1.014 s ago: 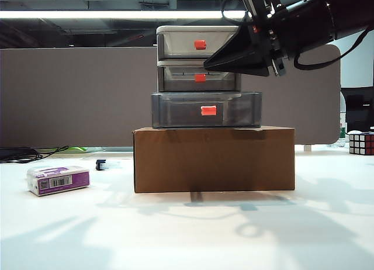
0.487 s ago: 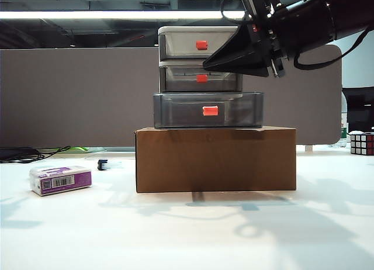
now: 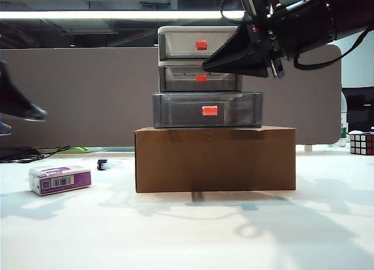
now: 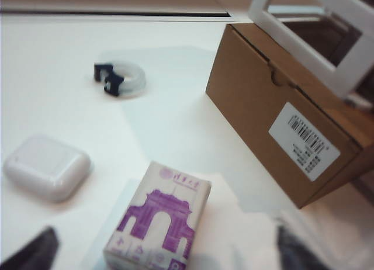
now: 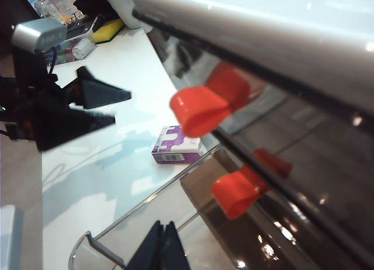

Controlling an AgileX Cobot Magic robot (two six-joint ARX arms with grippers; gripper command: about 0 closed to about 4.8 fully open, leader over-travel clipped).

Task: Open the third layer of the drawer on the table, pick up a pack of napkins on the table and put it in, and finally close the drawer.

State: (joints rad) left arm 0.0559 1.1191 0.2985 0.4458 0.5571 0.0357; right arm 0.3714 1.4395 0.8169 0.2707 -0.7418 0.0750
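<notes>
- The left gripper hung blurred at the far left above the table, jaws spread apart, empty.
- Below it the pack of napkins lay flat on the table.
- The drawer stood on a cardboard box, its third layer pulled out.
- The right gripper hovered before the middle tier, fingers pressed together, holding nothing.

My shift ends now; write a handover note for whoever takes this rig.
Left gripper: open, empty, up over the pack of napkins.
Right gripper: shut, empty, by the drawer's middle tier.
Third layer of the drawer: pulled out.
Pack lies on the table, left of the cardboard box.
Left to do: grasp pack, put it in, close.
</notes>
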